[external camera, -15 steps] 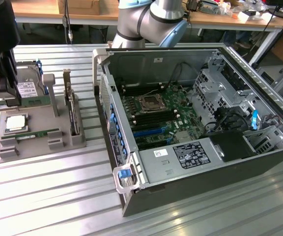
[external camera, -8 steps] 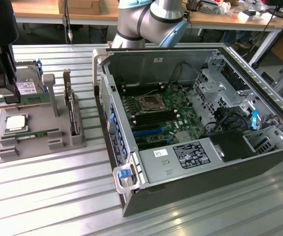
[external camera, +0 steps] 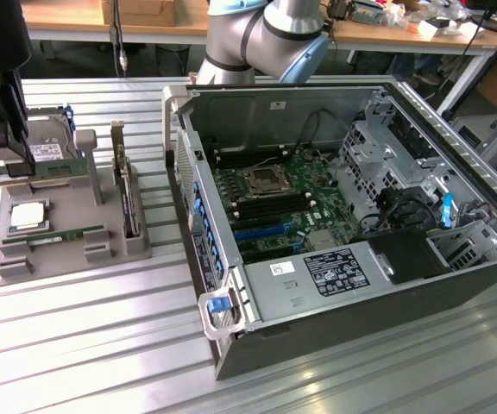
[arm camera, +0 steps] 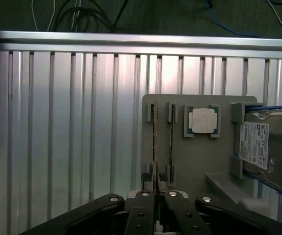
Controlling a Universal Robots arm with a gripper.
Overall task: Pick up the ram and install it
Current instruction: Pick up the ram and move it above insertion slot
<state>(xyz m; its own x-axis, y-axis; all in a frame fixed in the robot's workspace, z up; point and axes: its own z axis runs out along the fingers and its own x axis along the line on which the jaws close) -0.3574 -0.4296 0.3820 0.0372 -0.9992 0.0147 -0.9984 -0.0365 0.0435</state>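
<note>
My gripper is shut on the ram, a thin green stick seen edge-on, running out from between the fingertips. In the exterior view the gripper hangs above the far left part of the grey parts holder. A second, matching stick still stands in its holder slot beside the silver processor chip. The holder slot nearest the edge looks bare. To the exterior view's right the open computer case shows its motherboard, with black memory slots next to the processor socket.
The holder also carries a hard drive and an upright dark expansion card. The case's side wall stands between the holder and the motherboard. Drive cages and cables crowd the case's far end. Everything rests on a ribbed aluminium table.
</note>
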